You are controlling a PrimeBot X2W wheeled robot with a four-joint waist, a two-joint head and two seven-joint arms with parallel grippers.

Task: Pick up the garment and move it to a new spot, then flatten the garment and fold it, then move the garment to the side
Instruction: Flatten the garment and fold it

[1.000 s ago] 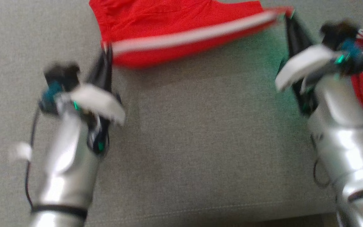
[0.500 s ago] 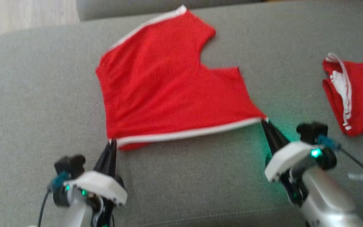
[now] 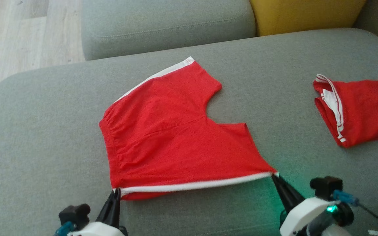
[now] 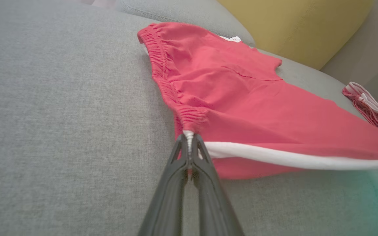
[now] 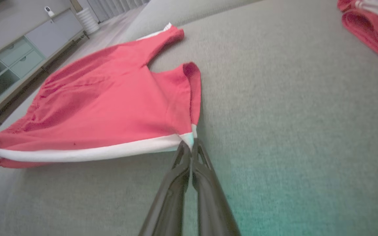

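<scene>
L gripper (image 3: 115, 196) pinches waistband corner of red shorts (image 3: 169, 137), white side stripes, spread flat mid sofa seat (image 3: 44, 147). Waistband left, legs point right; long axis runs L–R. R gripper (image 3: 275, 177) pinches near leg-hem corner.

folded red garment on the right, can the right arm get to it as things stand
Probably not yet: the right gripper is shut on a corner of the red shorts. The folded garment lies to its right, with bare sofa cushion between, so once it lets go, likely yes.
</scene>
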